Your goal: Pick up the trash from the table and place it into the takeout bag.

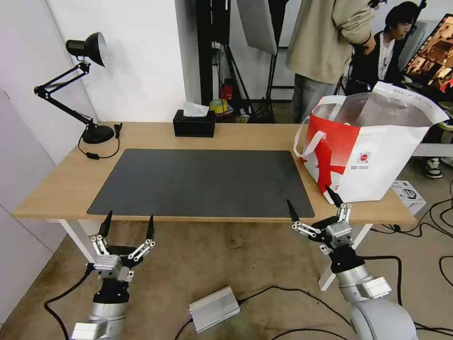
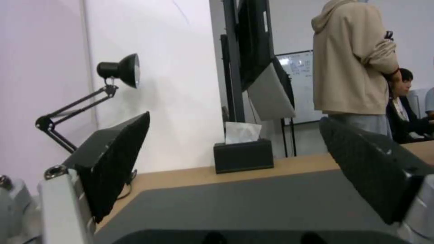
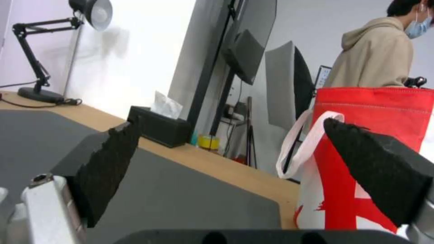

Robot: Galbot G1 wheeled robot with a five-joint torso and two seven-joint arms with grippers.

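The table (image 1: 56, 184) had a light wood top with a smooth, matt finish, and on it lay a dark grey mat (image 1: 198, 182) that looked matt and finely grained. At the right end of the mat stood the takeout bag (image 1: 373, 160), its red-and-white skin like a woven plastic cloth with visible stitching, its lining shiny silver foil, its straps white webbing. Behind the mat, the tissue box (image 1: 194, 125) looked matt black with soft white paper rising from it. The lamp (image 1: 87, 47) was black metal. Each hand, left hand (image 1: 127, 225) and right hand (image 1: 314, 203), had brushed silver metal and rough black textured pads (image 3: 108, 166).
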